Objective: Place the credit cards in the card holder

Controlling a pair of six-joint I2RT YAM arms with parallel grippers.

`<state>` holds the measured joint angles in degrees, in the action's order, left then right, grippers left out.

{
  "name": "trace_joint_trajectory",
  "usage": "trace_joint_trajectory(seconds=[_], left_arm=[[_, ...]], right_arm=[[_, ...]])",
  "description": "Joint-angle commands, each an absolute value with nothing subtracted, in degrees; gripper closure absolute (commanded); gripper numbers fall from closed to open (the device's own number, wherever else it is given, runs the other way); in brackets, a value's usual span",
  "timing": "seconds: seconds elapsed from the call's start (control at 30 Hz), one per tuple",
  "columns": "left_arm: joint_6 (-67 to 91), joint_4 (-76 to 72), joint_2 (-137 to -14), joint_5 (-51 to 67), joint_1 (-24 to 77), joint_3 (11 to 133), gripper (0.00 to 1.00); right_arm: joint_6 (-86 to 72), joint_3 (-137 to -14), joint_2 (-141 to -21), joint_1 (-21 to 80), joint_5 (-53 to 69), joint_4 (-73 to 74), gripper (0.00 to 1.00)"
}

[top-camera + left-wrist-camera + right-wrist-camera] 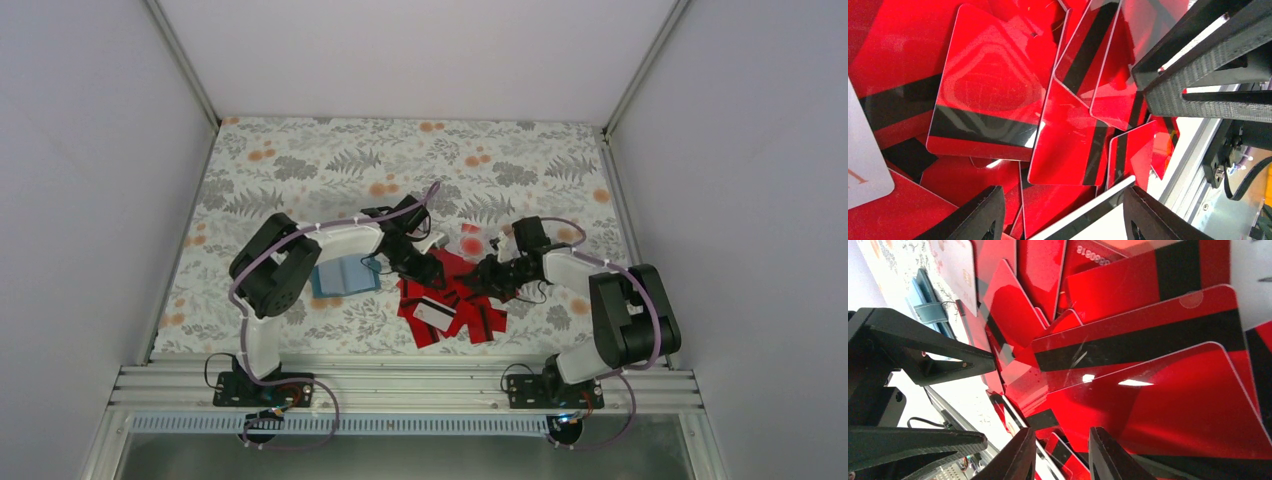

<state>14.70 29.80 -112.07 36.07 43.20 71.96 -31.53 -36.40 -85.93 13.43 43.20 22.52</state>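
Hanging over scattered red credit cards point(450, 310), left gripper point(1062, 200) spreads its jaws wide; right gripper point(1062, 437) keeps jaws narrow, any grip unclear; card holder point(340, 276) lies alongside.

Red, black-striped credit cards point(450, 305); teal card holder point(340, 276).

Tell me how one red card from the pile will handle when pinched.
Probably stiff and light: the credit cards look thin, with straight, unbent edges where they overlap. Likely slippery: their glossy faces show glare, so one may slide over its neighbours when pushed.
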Motion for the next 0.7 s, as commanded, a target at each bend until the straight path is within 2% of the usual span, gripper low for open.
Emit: trace_joint_trajectory(seconds=[0.0, 0.3, 0.67], left_arm=[[15.8, 29.0, -113.0, 37.1, 43.3, 71.1, 0.41], [17.2, 28.0, -114.6, 37.3, 43.3, 71.1, 0.42], [19.5, 25.8, -116.8, 40.6, 43.4, 71.9, 0.48]], right_arm=[[-32.2, -35.0, -86.7, 13.4, 41.2, 20.2, 0.72], [-33.2, -32.6, -88.7, 13.3, 37.1, 20.4, 0.8], [-32.3, -32.7, -89.3, 13.3, 37.0, 20.9, 0.82]])
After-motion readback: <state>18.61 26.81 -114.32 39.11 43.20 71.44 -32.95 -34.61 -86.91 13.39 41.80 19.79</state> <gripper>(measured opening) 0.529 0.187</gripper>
